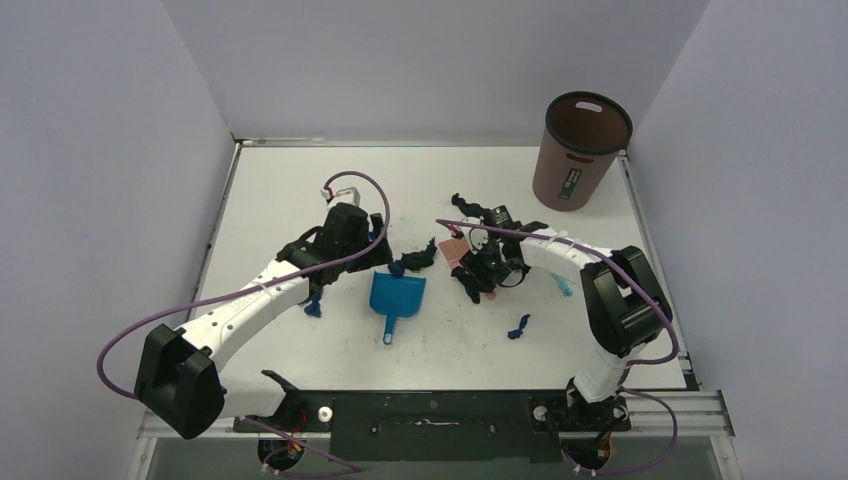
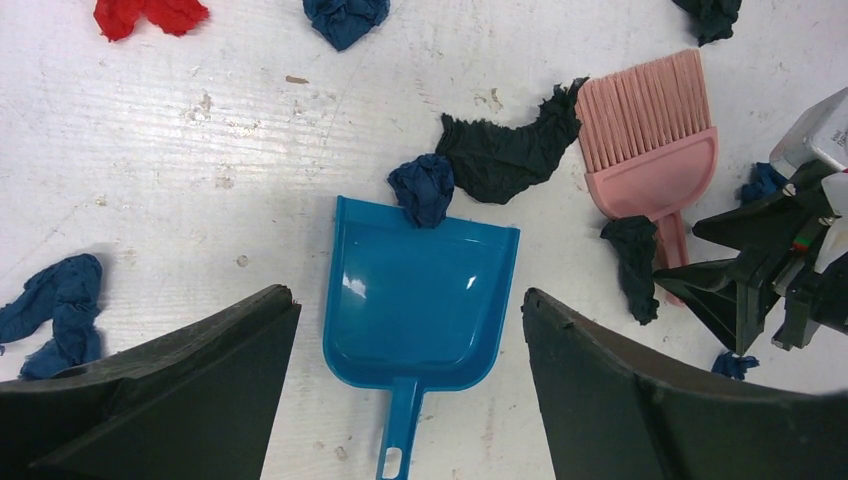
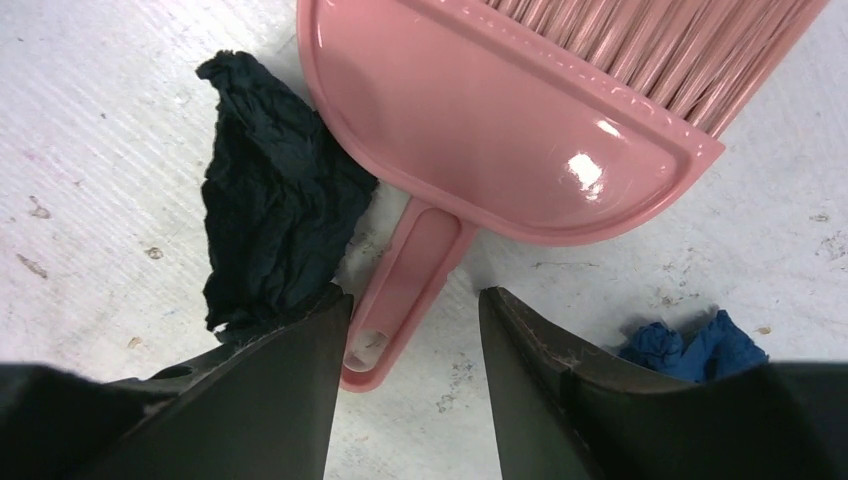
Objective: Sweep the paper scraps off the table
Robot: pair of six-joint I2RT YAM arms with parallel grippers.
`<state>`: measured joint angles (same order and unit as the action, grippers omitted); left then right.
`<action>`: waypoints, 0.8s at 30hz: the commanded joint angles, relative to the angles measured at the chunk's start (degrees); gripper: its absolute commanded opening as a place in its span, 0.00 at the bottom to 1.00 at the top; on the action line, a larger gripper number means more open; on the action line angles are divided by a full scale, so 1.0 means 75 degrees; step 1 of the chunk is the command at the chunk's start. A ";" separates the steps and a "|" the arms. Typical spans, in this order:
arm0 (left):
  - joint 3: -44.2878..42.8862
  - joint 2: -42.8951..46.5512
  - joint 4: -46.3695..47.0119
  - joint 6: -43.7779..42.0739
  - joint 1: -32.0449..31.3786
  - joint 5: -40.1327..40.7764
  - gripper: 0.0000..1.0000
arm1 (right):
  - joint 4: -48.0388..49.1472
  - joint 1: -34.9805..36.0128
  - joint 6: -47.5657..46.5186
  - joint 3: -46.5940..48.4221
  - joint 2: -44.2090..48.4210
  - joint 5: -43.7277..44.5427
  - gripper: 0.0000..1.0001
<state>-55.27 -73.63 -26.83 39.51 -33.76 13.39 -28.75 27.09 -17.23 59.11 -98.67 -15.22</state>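
Several paper scraps lie on the white table [image 1: 290,180]. A dark blue ball [image 2: 422,188] touches the lip of the blue dustpan [image 2: 415,300]. A black scrap [image 2: 505,150] lies just beyond it, beside the pink hand brush [image 2: 650,130]. My left gripper [image 2: 408,297] is open and empty, above the dustpan, with a finger on each side. My right gripper [image 3: 413,295] is open around the end of the brush's handle [image 3: 400,290]. A black scrap [image 3: 270,230] lies by its left finger and a blue one [image 3: 690,345] by its right.
A brown bin [image 1: 580,150] stands at the back right corner. More scraps lie around: red [image 2: 150,15], dark blue [image 2: 345,18], blue [image 2: 60,310], blue [image 1: 517,328] and a light-blue strip [image 1: 562,285]. The two grippers [image 1: 375,248] [image 1: 478,262] are close together.
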 commanded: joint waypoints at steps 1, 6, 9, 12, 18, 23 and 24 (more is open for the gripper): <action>-0.0138 0.0116 0.0128 0.0079 0.0025 0.0020 0.82 | 0.0177 0.0043 0.0080 0.0294 0.0032 0.0431 0.50; -0.0197 0.0073 0.0167 0.0061 0.0025 -0.0045 0.82 | -0.0012 0.0042 0.0021 0.0251 0.0225 0.0457 0.64; -0.0219 0.0073 0.0238 -0.0014 0.0025 -0.0129 0.82 | -0.0160 0.0024 0.0018 0.0304 0.0254 0.0225 0.76; -0.0288 0.0049 0.0261 -0.0079 0.0025 -0.0233 0.82 | -0.0318 -0.0033 0.0039 0.0432 0.0302 -0.0171 0.75; -0.0279 0.0163 0.0247 -0.0166 0.0025 -0.0285 0.81 | -0.0272 -0.0005 -0.0135 0.0354 0.0460 0.0241 0.69; -0.0246 0.0212 0.0249 -0.0160 0.0025 -0.0273 0.81 | -0.0277 -0.0011 -0.0088 0.0356 0.0243 0.0284 0.63; -0.0248 0.0228 0.0258 -0.0152 0.0025 -0.0273 0.81 | -0.0275 -0.0004 -0.0063 0.0392 0.0187 0.0304 0.60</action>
<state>-55.27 -73.63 -26.79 39.00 -33.76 11.70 -30.98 27.05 -17.56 60.16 -98.00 -14.13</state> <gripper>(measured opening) 0.815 0.634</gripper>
